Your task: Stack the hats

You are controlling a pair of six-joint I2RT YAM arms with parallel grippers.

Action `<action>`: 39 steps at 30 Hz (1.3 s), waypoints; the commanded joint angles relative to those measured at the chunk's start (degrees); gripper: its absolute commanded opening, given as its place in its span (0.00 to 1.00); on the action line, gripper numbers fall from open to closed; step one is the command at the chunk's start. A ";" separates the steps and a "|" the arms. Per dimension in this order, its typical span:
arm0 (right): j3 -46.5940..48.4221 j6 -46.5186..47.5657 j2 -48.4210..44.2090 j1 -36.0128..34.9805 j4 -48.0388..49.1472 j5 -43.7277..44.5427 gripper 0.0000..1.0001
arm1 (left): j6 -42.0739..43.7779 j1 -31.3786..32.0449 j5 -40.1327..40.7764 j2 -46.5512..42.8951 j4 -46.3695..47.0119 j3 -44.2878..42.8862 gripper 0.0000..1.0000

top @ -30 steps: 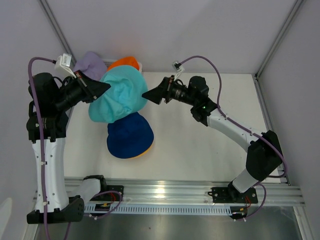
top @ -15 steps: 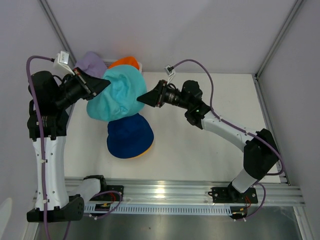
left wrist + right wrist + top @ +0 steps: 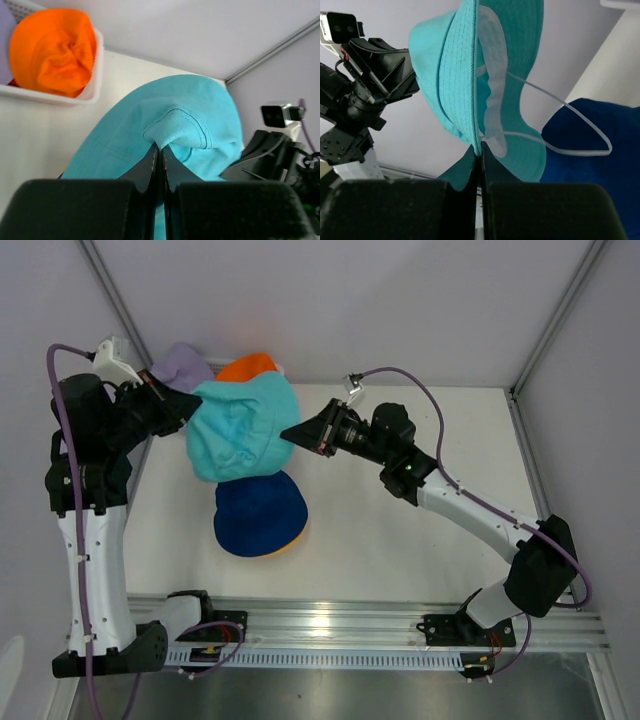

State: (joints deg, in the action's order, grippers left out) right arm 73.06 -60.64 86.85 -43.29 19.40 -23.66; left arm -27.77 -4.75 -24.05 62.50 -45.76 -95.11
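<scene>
Left tool (image 3: 196,401) and right tool (image 3: 286,433) each pinch the one teal hat (image 3: 240,430) tight — above one navy hat (image 3: 258,515). One orange hat (image 3: 248,367), one lavender hat (image 3: 180,365) behind; white surface (image 3: 400,530), pale walls (image 3: 350,300).

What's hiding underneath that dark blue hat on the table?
Only a thin yellow-orange fabric edge peeks out from under the navy hat at its near right rim. It is probably another hat, but the rest is covered, so its shape cannot be seen.
</scene>
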 commanded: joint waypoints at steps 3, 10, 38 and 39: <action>-1.78 -12.48 -2.74 -1.09 1.08 3.27 0.00 | 7.55 0.36 4.63 5.08 -7.30 -13.05 0.06; -2.56 -9.59 -5.11 -3.38 -3.32 4.41 0.00 | 10.54 0.27 5.85 5.18 -10.50 -11.07 0.05; -1.62 7.64 6.48 5.76 -14.99 -1.56 0.00 | 8.18 0.45 16.48 -13.45 -0.03 21.54 0.77; -0.91 8.25 7.97 5.76 -16.40 -2.26 0.00 | 6.60 0.45 18.58 -13.89 -0.03 24.33 0.81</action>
State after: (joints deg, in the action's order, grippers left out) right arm 67.66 -55.86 92.75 -37.82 4.54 -23.81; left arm -18.55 -4.36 -12.03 49.74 -47.13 -74.35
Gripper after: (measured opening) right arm 0.010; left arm 0.781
